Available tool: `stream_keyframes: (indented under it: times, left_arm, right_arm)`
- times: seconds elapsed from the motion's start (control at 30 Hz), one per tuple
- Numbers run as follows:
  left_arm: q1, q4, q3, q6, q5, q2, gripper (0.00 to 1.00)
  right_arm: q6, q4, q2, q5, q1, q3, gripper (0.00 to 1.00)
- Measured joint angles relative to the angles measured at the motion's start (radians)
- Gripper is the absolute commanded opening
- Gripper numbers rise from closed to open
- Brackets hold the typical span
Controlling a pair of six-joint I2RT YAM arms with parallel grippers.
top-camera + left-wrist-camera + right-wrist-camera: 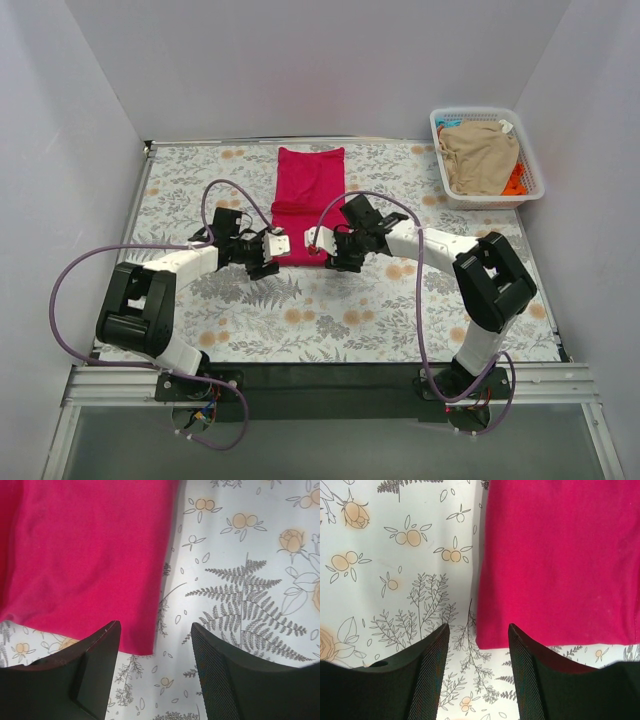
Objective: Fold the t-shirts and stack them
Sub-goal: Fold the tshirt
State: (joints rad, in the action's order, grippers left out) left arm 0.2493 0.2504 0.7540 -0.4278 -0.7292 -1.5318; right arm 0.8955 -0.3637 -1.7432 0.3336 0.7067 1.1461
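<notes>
A flower-printed surface (pixel 330 320) sat between plain white walls (pixel 80 120); the crimson-pink t-shirt (pixel 308 195) lay folded narrow at far middle; a tan t-shirt (pixel 480 155) and an orange one (pixel 515 181) (mostly hidden) filled the basket (pixel 533 182) far right. The wrist views showed the left claw (pixel 156 635) and right claw (pixel 479 632) released and empty, above the crimson shirt's near corners.

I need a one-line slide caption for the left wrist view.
Left gripper, fingers open, over a corner of the crimson-pink t-shirt lying flat on the floral tablecloth.
</notes>
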Motion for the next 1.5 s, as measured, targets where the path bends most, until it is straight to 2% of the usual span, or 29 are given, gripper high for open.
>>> stream_keyframes:
  times: [0.23, 0.33, 0.43, 0.47, 0.53, 0.57, 0.6, 0.8, 1.03, 1.2, 1.33, 1.5]
  left_arm:
    - [0.008, -0.056, 0.0, -0.005, 0.032, -0.034, 0.5]
    - [0.012, -0.061, 0.0, -0.011, 0.046, -0.068, 0.42]
    - [0.018, -0.069, -0.003, -0.025, 0.061, -0.081, 0.28]
    - [0.021, -0.074, -0.006, -0.031, 0.067, -0.081, 0.17]
    - [0.027, -0.08, -0.014, -0.041, 0.074, -0.081, 0.08]
    - [0.03, -0.089, -0.019, -0.047, 0.076, -0.08, 0.04]
    - [0.033, -0.096, -0.024, -0.052, 0.077, -0.077, 0.0]
    - [0.046, -0.008, -0.048, -0.069, 0.06, -0.006, 0.0]
    - [0.048, 0.319, -0.049, -0.155, -0.052, 0.266, 0.0]
    - [0.054, 0.588, -0.056, -0.253, -0.135, 0.473, 0.0]
    - [0.056, 0.767, -0.049, -0.313, -0.188, 0.58, 0.0]
    - [0.057, 0.929, 0.022, -0.339, -0.237, 0.625, 0.0]
  right_arm:
    - [0.011, 0.061, -0.054, -0.035, 0.008, -0.019, 0.41]
    - [0.026, 0.084, -0.08, -0.045, 0.008, -0.031, 0.38]
    - [0.028, 0.116, -0.079, -0.059, 0.008, -0.04, 0.34]
    - [0.029, 0.127, -0.077, -0.062, 0.009, -0.047, 0.26]
    - [0.039, 0.146, -0.074, -0.068, 0.012, -0.06, 0.13]
    - [0.042, 0.154, -0.072, -0.071, 0.014, -0.067, 0.02]
    - [0.047, 0.16, -0.07, -0.077, 0.016, -0.072, 0.01]
    - [0.024, 0.117, -0.026, -0.061, 0.02, -0.096, 0.01]
    - [-0.035, -0.057, 0.168, 0.046, 0.046, -0.096, 0.01]
    - [-0.053, -0.167, 0.347, 0.108, 0.128, -0.128, 0.01]
    - [-0.055, -0.255, 0.436, 0.136, 0.191, -0.143, 0.01]
    - [-0.055, -0.346, 0.495, 0.16, 0.232, -0.125, 0.01]
